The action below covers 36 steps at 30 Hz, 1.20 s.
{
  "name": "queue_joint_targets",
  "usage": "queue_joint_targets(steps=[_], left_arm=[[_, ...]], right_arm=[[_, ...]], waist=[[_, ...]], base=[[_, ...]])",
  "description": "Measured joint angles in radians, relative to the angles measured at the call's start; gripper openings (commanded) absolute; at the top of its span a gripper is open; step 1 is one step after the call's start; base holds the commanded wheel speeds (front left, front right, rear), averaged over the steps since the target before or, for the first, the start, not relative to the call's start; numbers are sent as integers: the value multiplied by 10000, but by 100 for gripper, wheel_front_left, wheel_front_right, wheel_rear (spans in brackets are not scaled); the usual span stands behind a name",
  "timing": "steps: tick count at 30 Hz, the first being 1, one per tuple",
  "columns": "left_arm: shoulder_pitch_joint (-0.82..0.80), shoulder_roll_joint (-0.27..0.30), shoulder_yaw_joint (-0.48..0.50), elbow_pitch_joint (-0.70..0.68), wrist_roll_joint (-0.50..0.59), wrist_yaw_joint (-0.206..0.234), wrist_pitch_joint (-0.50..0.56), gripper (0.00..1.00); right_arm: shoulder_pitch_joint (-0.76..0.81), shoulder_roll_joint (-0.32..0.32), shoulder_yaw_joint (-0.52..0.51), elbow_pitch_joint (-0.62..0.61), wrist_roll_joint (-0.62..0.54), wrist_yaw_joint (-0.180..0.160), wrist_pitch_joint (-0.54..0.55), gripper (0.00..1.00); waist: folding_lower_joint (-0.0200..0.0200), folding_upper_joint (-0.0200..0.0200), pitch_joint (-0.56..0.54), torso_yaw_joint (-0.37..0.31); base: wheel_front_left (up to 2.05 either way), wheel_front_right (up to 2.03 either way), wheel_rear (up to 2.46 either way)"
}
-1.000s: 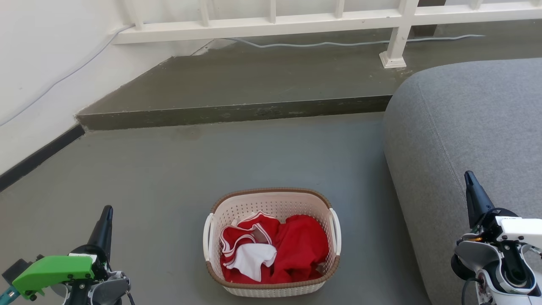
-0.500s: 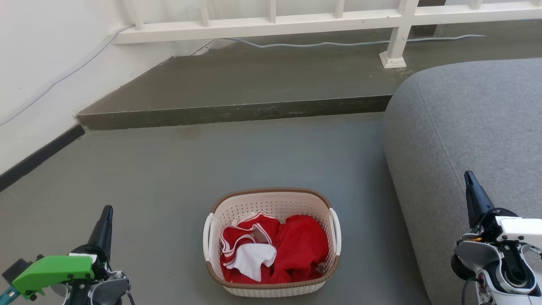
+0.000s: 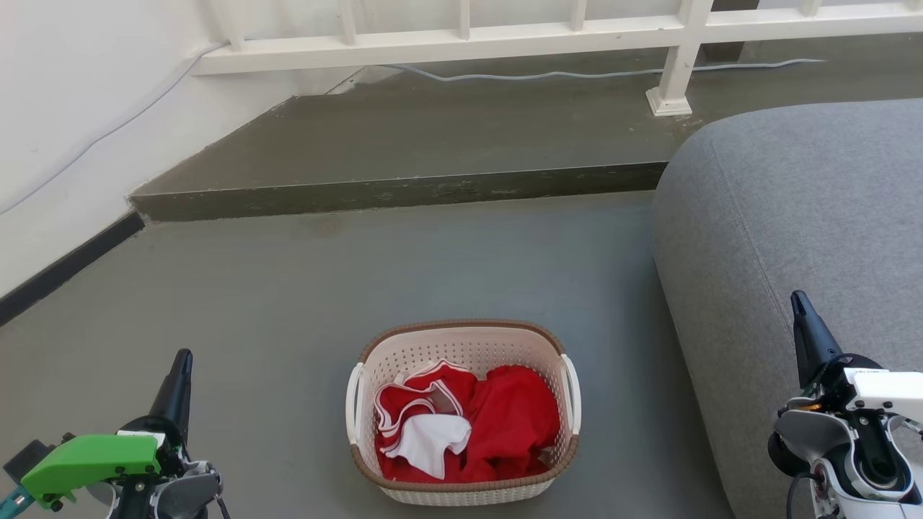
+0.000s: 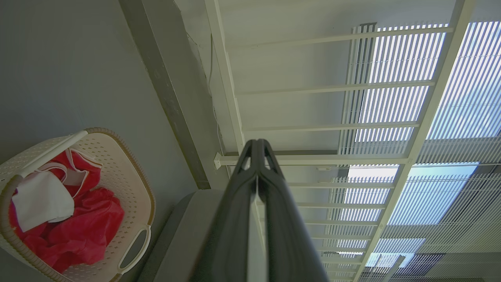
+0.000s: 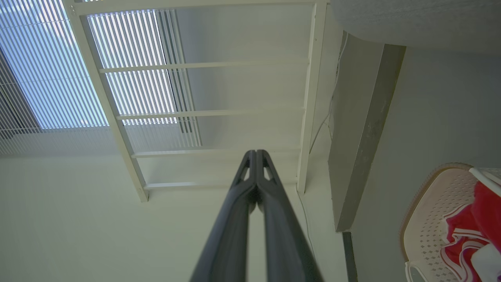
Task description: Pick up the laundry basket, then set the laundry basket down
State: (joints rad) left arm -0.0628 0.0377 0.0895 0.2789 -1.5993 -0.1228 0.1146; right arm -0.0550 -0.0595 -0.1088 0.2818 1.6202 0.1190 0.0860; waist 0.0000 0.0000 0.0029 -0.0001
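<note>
From the head, the laundry basket (image 3: pixel 461 344) stands on the floor (image 3: pixel 288 303) just beside the sofa (image 3: pixel 793 202), sides free for lifting. The left gripper (image 3: pixel 182 360) hangs beyond it from the sofa, the right gripper (image 3: pixel 799 303) over the sofa. Left wrist: fingers (image 4: pixel 235 219) pressed together, empty. Right wrist: likewise.

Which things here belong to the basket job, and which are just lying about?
Belong to the job:
- laundry basket, on the floor
- red-and-white clothes in it
- left gripper and right gripper, both shut, clear of the basket

Just lying about:
- grey sofa
- white railing
- cable
- raised step
</note>
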Motion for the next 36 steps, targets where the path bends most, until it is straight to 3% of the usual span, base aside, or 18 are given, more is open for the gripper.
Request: queue_joint_targets(steps=[36], left_arm=[[0, 0, -4, -10, -6, 0, 0, 0]], right_arm=[[-1, 12, -19, -6, 0, 38, 31, 0]], waist=[[0, 0, 1, 0]], base=[[0, 0, 0]])
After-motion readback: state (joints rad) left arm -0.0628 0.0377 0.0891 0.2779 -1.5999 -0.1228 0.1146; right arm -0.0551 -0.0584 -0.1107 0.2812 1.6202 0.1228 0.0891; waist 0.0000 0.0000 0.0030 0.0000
